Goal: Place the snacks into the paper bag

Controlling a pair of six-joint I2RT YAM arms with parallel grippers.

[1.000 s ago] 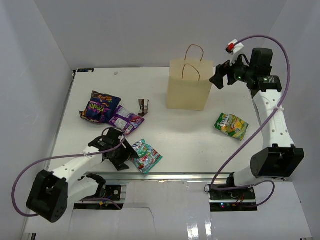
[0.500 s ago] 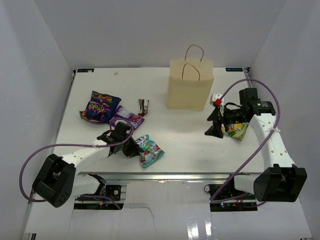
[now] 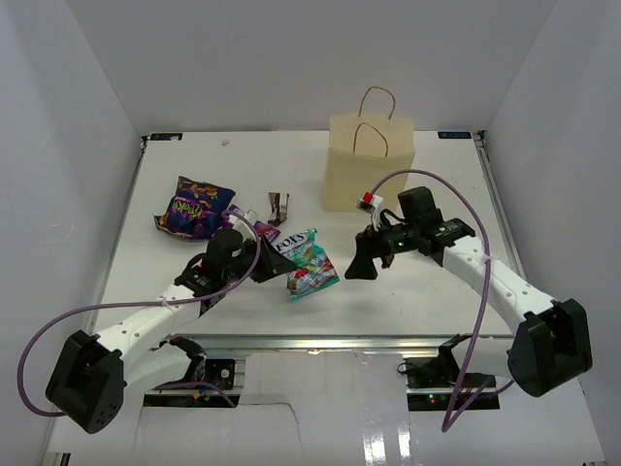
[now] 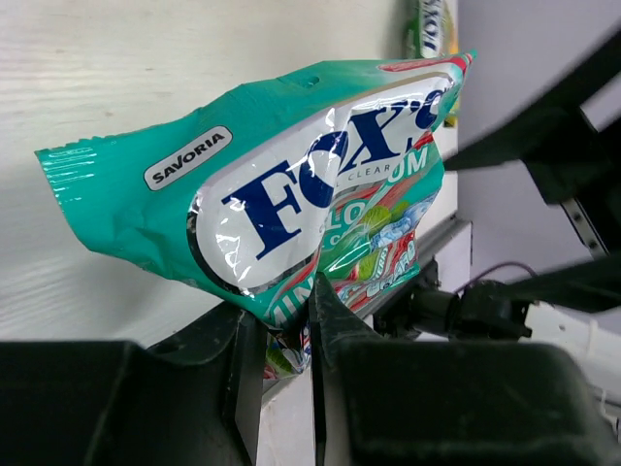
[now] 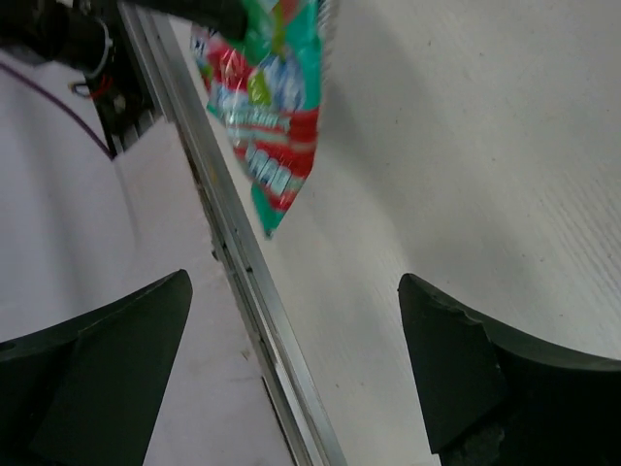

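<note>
A teal-white snack packet [image 3: 307, 264] hangs above the table's front middle, and my left gripper [image 3: 275, 264] is shut on its left edge. In the left wrist view the packet [image 4: 291, 184] stands up from between the closed fingers of that gripper [image 4: 286, 316]. My right gripper [image 3: 362, 264] is open just right of the packet, nothing between its fingers. Its wrist view shows the packet [image 5: 267, 107] ahead of the gripper's [image 5: 294, 283] wide gap. The tan paper bag [image 3: 369, 170] stands upright at the back. Dark blue-purple bags [image 3: 194, 207] and a small brown packet [image 3: 279, 206] lie at the left.
A purple packet [image 3: 263, 231] lies partly hidden behind my left arm. A green-yellow packet [image 4: 429, 24] shows at the top of the left wrist view. The metal rail of the table's front edge [image 5: 243, 282] runs under my right gripper.
My left gripper has shut on the teal-white packet and lifted it up and to the right. My right arm has swung down from beside the bag to the table's middle, facing the packet.
</note>
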